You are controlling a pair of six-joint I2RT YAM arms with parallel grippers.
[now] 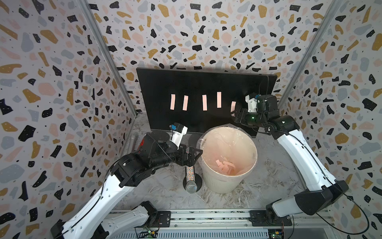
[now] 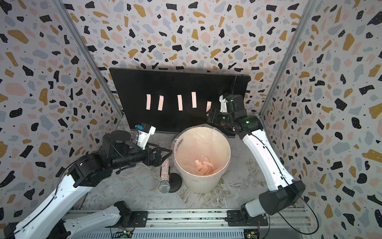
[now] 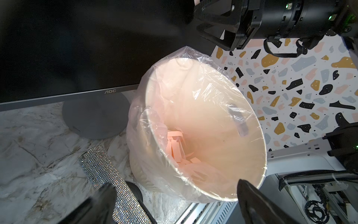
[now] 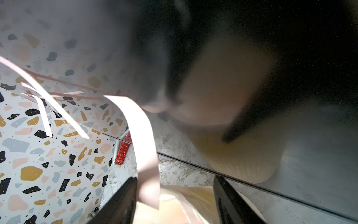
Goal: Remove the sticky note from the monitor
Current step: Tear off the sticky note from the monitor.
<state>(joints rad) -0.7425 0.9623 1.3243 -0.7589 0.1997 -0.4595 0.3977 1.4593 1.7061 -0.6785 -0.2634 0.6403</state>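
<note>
The sticky note [image 1: 233, 105] nearest the right arm is the last in a row of five pale pink strips on the monitor [image 1: 196, 82], which stands at the back of the desk [image 1: 157, 190] with its dark screen tilted. In both top views this note [image 2: 208, 105] is partly hidden behind the right arm's wrist. The other four notes [image 1: 172, 101] curl away from the screen, spaced along it.

In the right wrist view the note [image 4: 143, 145] curls away from the glass, its upper end on the screen and its free end hanging between the right jaws. The right jaws stand apart with a clear gap. The strip lies just beside one jaw; I cannot tell if it touches.

In front of the monitor stands a cream bin [image 1: 227, 182] lined with clear plastic, with loose pink notes [image 1: 224, 165] at its bottom. Just beside the bin is a rhinestone-covered microphone [image 1: 190, 178]. The left jaws are spread wide and hold nothing, hovering over the microphone's handle [image 3: 108, 174] next to the bin's rim [image 3: 259, 135].
</note>
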